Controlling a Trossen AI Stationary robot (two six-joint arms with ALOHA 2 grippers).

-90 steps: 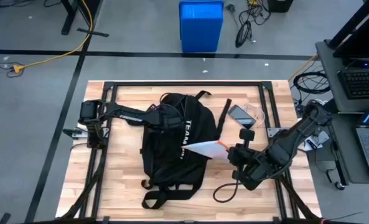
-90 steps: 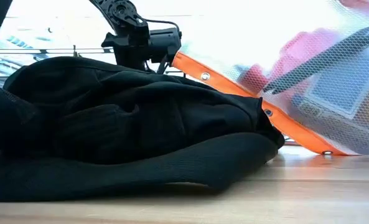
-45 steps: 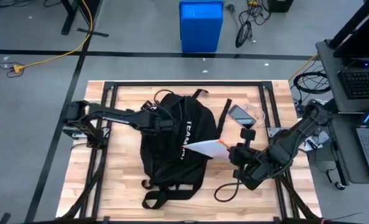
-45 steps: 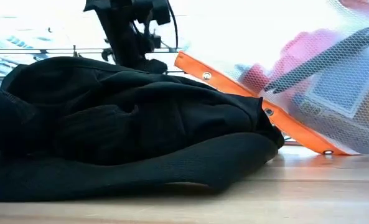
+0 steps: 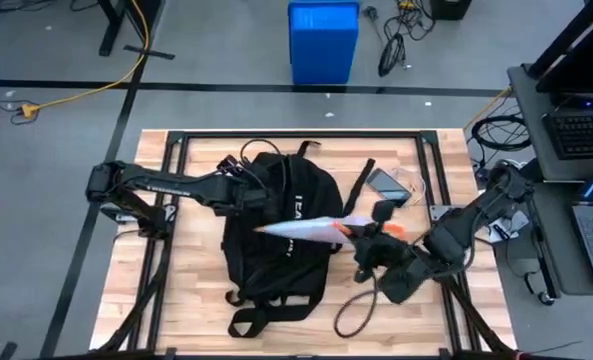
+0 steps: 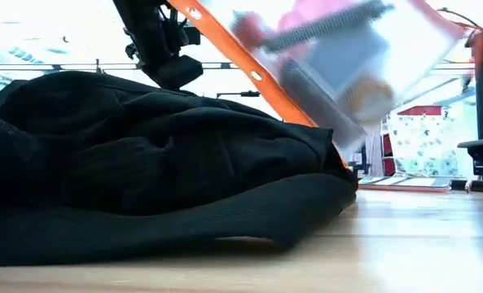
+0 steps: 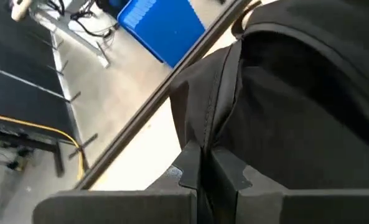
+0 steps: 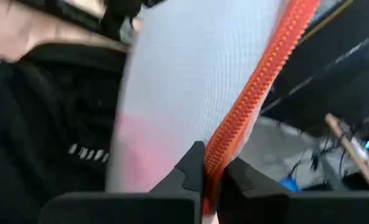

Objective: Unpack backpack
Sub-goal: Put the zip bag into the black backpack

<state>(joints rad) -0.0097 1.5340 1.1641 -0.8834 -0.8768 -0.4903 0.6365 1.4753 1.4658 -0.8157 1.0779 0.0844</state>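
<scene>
Backpack (image 5: 276, 235) fabric is pinched at the bag's edge by the left gripper (image 7: 204, 177), while the bag lies flat in the middle of the table (image 5: 196, 290). A mesh pouch (image 5: 301, 228) with an orange zipper (image 8: 259, 109) is clamped along that zipper by the right gripper (image 8: 210, 171) and held raised above the bag. The pouch is already out of the bag and is being moved in over it, towards the left gripper; next, the pouch would need carrying further over the bag to its opening, near the left gripper.
</scene>
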